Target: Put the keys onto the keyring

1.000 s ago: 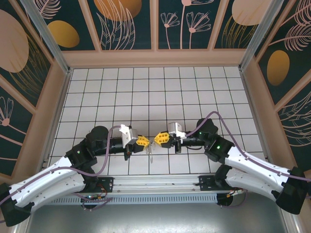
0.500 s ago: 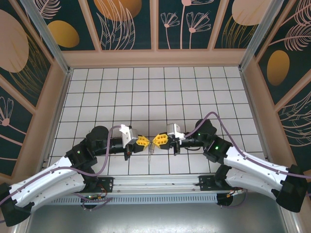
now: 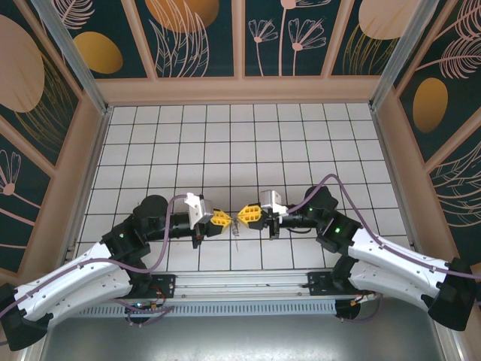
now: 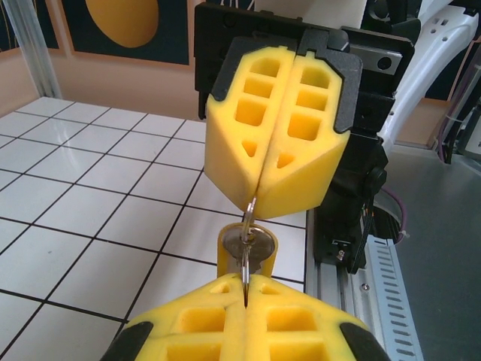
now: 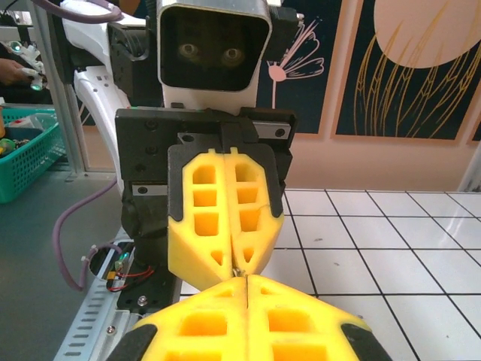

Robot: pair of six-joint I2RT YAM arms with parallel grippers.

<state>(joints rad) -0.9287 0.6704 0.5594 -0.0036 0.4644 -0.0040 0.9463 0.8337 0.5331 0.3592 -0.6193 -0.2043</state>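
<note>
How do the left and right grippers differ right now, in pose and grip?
Pose: the left gripper points right, while the right gripper points left, so they are almost tip to tip.
Grip: in the left wrist view, the right gripper pinches the top of the metal ring. The left gripper appears to pinch the ring's bottom, just below the orange-headed key.
Shared: both are shut and yellow-tipped.

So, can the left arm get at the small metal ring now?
Likely yes: the metal ring is already at the tips of the left fingers. Those fingers are shut on it; the right fingers pinch the ring too.
</note>
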